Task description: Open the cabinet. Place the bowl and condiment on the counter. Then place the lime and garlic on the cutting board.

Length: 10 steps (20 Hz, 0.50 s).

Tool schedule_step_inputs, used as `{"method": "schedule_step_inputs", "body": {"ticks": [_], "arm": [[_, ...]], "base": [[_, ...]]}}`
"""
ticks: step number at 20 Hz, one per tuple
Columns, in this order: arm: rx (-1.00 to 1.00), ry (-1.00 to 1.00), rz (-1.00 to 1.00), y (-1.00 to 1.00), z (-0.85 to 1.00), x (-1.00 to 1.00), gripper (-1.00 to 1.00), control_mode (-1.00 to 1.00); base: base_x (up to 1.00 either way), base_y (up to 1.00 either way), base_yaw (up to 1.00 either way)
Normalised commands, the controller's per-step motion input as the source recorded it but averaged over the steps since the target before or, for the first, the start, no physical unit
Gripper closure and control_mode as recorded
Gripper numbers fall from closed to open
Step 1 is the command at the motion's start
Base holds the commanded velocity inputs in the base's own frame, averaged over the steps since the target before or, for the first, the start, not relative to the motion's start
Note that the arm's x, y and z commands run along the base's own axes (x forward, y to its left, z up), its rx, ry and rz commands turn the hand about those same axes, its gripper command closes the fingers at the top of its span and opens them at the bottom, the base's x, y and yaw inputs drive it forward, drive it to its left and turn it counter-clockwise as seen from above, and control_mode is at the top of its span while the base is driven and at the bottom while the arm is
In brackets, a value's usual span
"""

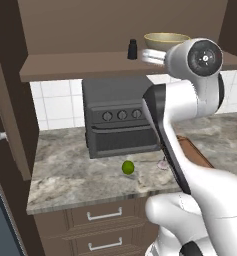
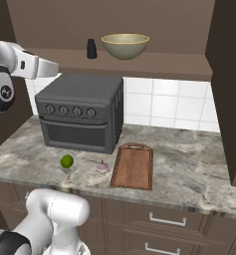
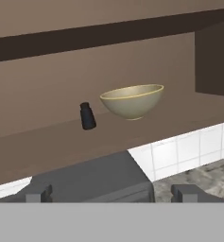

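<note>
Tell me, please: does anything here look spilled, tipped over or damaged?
Nothing stands out. The bowl and condiment shaker stand upright in the open cabinet; the lime and garlic lie on the counter.

White rounded arm (image 1: 190,100), dark joints, round dark end cap

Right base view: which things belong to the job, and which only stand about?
For the job: cabinet, bowl, condiment, counter, lime, garlic, cutting board.
Standing about: toaster oven, lower drawers.
</note>
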Motion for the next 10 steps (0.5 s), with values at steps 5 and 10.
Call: {"method": "schedule_step_inputs", "body": {"ticks": [5, 10], "arm": [[0.0, 0.05, -0.04, 0.0, 0.0, 0.35, -1.0, -1.0], [0.0, 0.03, -0.04, 0.0, 0.0, 0.37, -1.0, -1.0]], "base": [[0.0, 0.0, 0.0], [0.0, 0.0, 0.0]]}}
